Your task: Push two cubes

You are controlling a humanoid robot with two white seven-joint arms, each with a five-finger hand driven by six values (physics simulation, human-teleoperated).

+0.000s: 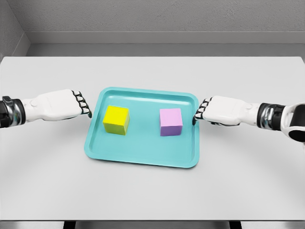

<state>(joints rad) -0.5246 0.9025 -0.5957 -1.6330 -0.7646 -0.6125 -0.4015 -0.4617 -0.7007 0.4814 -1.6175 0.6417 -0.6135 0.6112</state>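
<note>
Grey walls, white table (152,195) w/ teal tray (143,155); left robot hand (78,105) & right robot hand (206,110) seemingly curled, holding nothing.

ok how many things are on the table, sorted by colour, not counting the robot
yellow: 1, the yellow plastic-looking cube
pink: 1, the pink cube
teal: 1, the teal rectangular tray holding both cubes
total: 3

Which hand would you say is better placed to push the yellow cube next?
Left: the left hand sits just outside the tray edge nearest the yellow cube; the right hand is beyond the purple cube.
</note>
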